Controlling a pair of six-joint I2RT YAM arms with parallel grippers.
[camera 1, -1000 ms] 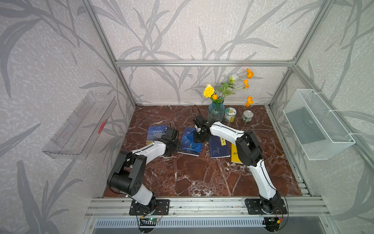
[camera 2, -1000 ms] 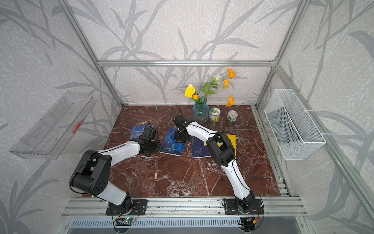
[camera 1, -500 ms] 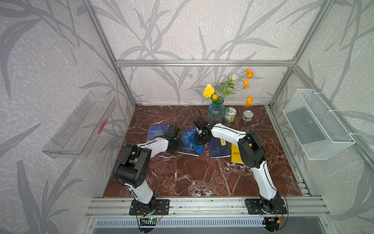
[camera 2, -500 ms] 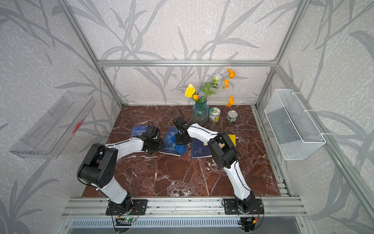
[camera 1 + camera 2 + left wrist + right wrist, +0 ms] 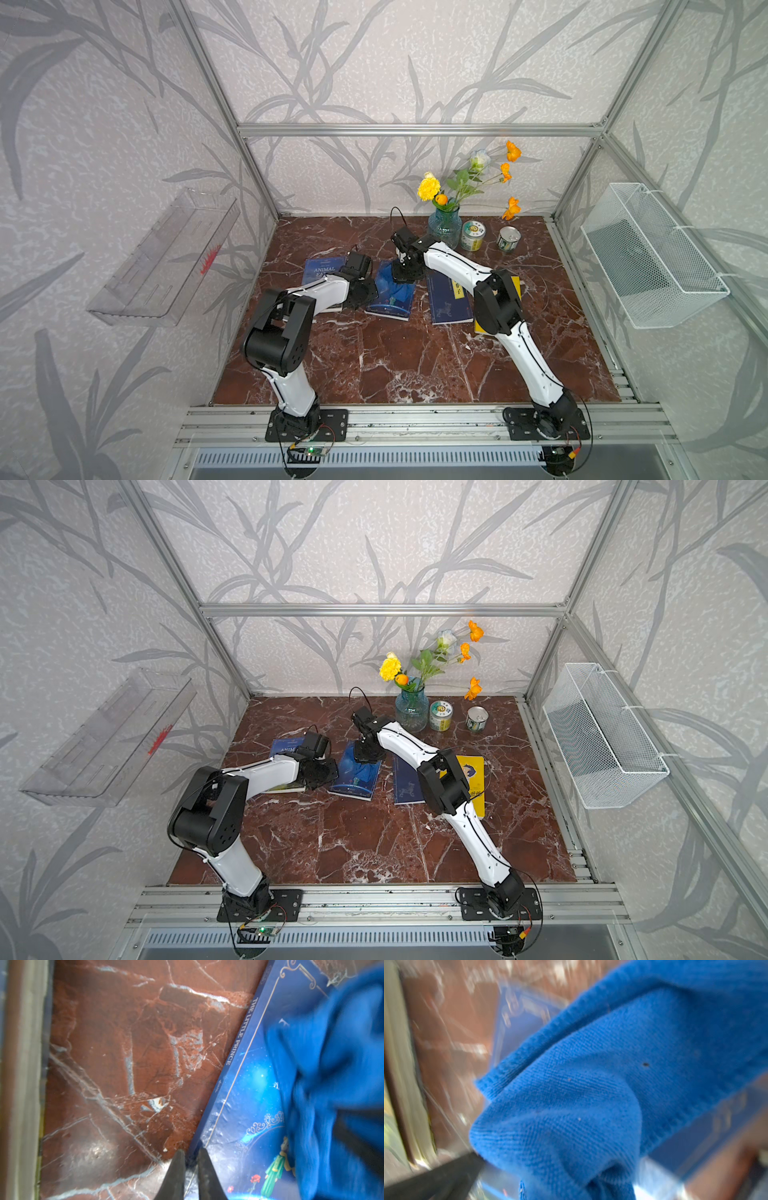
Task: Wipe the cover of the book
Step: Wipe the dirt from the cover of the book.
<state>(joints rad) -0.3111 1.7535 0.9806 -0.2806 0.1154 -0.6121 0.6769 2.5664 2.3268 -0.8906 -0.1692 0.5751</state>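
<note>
— Two grippers: jaws?
— Right gripper (image 5: 405, 274) pinches the blue cloth (image 5: 591, 1084) on the book (image 5: 390, 297) (flat on the table (image 5: 415, 361)); left gripper (image 5: 191, 1153), nearly closed, sits at its spine edge, grip unclear.

I read THE LITTLE PRINCE along the spine of the book (image 5: 245, 1105). The left book (image 5: 322, 268), nearer the worktop's (image 5: 374, 353) left edge, shows ANIMAL.

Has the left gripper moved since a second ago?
Yes: the left gripper has edged toward the dark blue Little Prince book, its jaws now at that book's edge.
</note>
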